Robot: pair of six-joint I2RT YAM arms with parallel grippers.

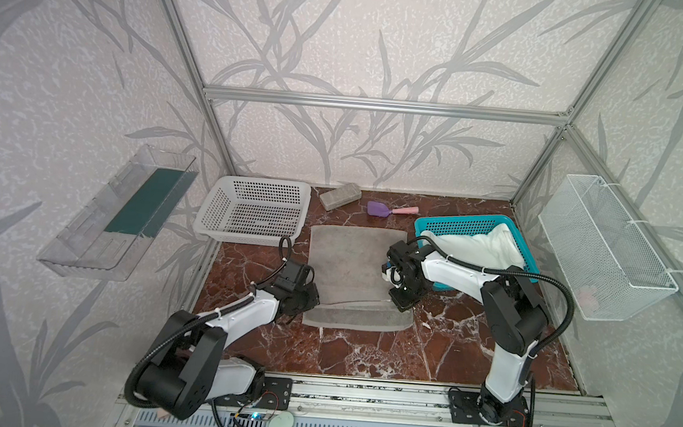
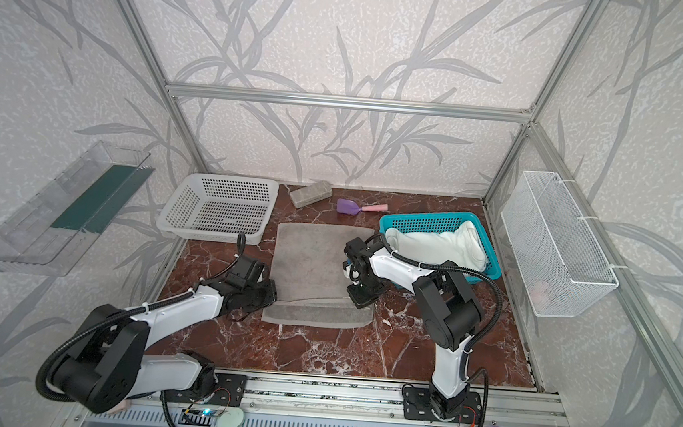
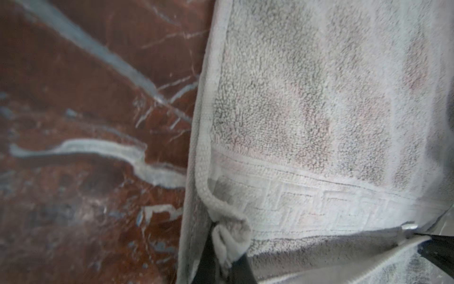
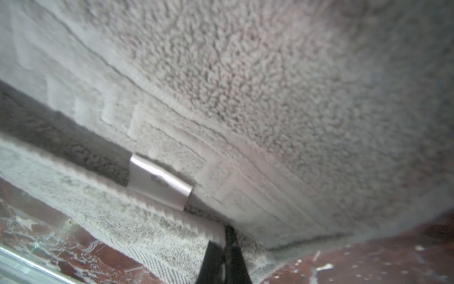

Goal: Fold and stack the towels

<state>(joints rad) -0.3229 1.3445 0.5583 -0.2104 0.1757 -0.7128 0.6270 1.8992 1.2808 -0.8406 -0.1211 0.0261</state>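
Marble tabletop (image 1: 362, 349). My left pincer (image 3: 224, 248) pinches a top-layer corner of the grey towel (image 1: 348, 261), mid-table; my right pincer (image 4: 223, 248) pinches the opposite corner. First fold looks nearly laid. White towel (image 1: 483, 246) sits crumpled in blue basket (image 1: 455, 225); nothing stacked yet.

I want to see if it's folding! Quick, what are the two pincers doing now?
Left pincer: closed, pinching a corner of the grey towel.
Right pincer: closed, pinching the grey towel's edge.
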